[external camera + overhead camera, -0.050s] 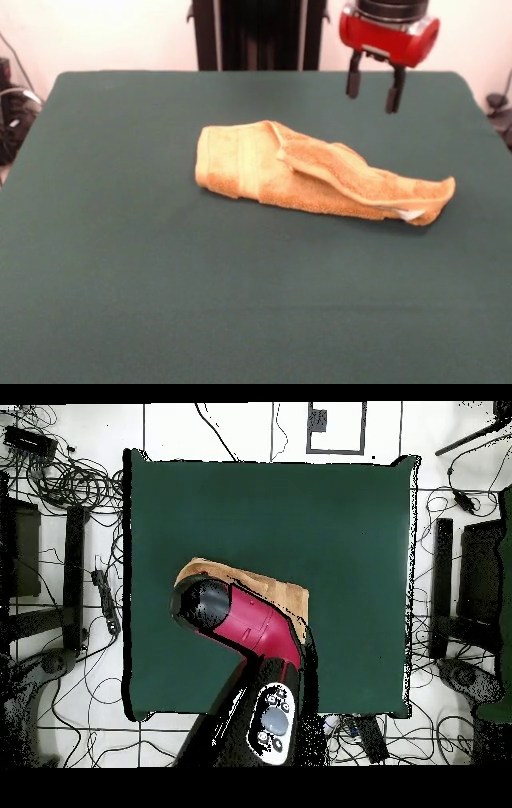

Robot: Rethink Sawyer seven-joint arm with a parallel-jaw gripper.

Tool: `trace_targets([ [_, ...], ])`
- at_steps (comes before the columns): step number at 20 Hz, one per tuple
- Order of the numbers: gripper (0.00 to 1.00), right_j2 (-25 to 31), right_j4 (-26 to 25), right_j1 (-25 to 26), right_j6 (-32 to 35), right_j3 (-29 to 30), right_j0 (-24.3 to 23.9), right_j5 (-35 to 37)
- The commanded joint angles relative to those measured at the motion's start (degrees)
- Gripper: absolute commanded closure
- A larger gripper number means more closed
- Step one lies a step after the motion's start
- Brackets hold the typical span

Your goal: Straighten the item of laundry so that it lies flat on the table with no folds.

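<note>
Large dark green table (120, 304) filling nearly the whole front view, edge to edge, with bare felt-like cloth all around the work.

Orange-tan towel (240, 164) lying a little right of centre in the front view, bunched into a long lump running from centre-left down toward the right. Folded over itself in at least 2 layers: a flatter squared end at the left with a paler woven band, a thick rolled flap crossing the middle, a tapered end at the right. In the overhead view, mostly hidden under the arm, only a strip showing left of centre.

Gripper (372, 84) at the upper right of the front view, hanging clear above the table, behind and above the towel's right end, touching nothing. 2 dark fingers spread apart, empty.

Small white tag (410, 214) peeking out under the right tip.

Judged light, soft and limp: no stiffness, likely to drape and drag rather than slide as 1 piece. Terry pile should pinch easily. Best hold probably the top flap's free edge near the middle, or the right tip.
</note>
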Motion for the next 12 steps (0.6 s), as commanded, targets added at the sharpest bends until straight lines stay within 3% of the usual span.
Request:
trace_targets([
  [1,0.0,7.6,-4.0,3.8,3.1,2.3,-0.8,-3.4],
  [12,0.0,15.5,-16.8,0.7,-10.0,2.0,-9.1,-3.2],
])
